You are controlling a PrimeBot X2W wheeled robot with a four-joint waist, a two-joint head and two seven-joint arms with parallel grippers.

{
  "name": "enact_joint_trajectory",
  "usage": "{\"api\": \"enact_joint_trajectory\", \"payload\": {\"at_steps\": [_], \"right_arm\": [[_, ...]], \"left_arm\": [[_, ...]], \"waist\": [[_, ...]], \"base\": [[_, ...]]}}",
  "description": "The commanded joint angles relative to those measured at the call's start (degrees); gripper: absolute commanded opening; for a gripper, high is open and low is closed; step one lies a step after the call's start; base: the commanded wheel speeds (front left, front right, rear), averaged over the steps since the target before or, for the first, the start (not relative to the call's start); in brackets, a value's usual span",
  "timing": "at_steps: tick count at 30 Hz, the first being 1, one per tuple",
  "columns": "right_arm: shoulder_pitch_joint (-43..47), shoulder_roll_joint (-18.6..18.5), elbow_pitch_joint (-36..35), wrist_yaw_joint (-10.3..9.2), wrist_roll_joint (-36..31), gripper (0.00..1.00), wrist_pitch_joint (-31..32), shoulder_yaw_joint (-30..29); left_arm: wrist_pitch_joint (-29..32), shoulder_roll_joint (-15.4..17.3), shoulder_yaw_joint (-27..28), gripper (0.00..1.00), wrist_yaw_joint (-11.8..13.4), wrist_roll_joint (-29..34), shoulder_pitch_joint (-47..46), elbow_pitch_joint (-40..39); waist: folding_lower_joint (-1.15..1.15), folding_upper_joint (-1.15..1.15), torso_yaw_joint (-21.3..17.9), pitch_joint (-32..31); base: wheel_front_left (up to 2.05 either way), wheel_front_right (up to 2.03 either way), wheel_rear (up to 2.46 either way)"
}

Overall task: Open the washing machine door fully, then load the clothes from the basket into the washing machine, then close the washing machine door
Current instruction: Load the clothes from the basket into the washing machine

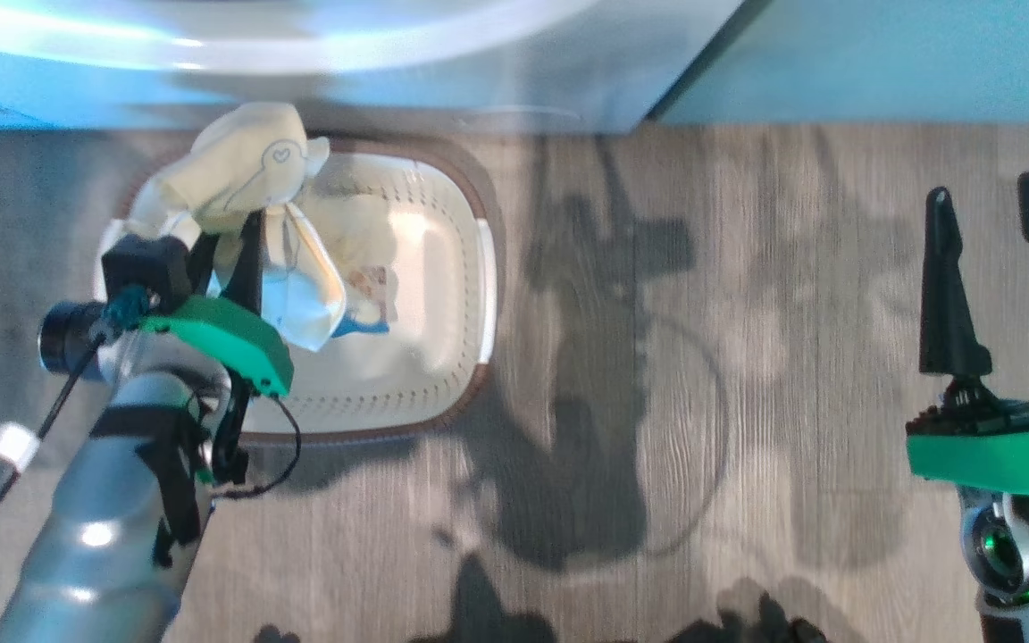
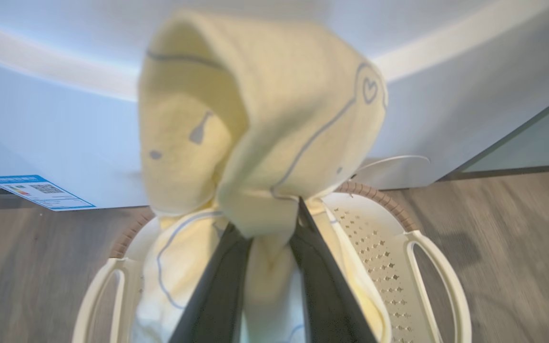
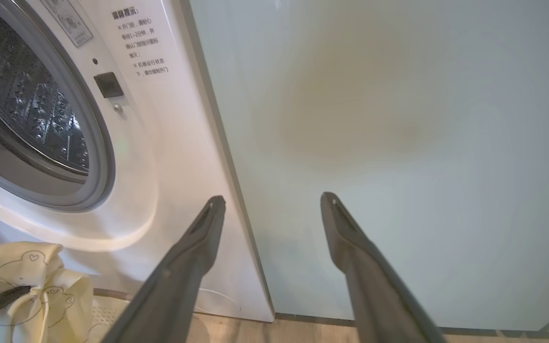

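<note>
Wooden floor [image 1: 702,446] before the washing machine [image 1: 497,80] carries the basket [image 1: 465,268]. The left hand [image 1: 230,234] pinches a bunch of the clothes [image 1: 246,165], which bulges beyond it above the basket's left side; the right hand [image 1: 986,189], far right, stands wide open, empty.

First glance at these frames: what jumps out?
The left gripper pinches a pale yellow garment, held above the basket on the floor before the washer. The right gripper hangs open at the right, holding nothing; its wrist view shows the steel drum exposed.
</note>
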Motion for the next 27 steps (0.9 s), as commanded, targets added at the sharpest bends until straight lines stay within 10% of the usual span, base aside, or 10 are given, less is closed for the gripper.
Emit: {"api": "enact_joint_trajectory", "payload": {"at_steps": [1,27], "right_arm": [[1.60,-0.28,-1.16,-0.16,-0.56,1.00,-0.37,0.60],[12.71,-0.28,5.53,-0.16,-2.69,1.00,-0.37,-0.87]], "left_arm": [[-0.42,1.41,2.59,0.00,0.37,0.41,2.17,-3.40],[1.68,2.17,7.98,0.00,3.84,-0.91,25.60,-28.44]], "waist": [[0.01,0.00,2.01,-4.00],[0.01,0.00,4.87,-26.42]], "base": [[0.00,0.00,0.00],[0.00,0.00,0.00]]}}
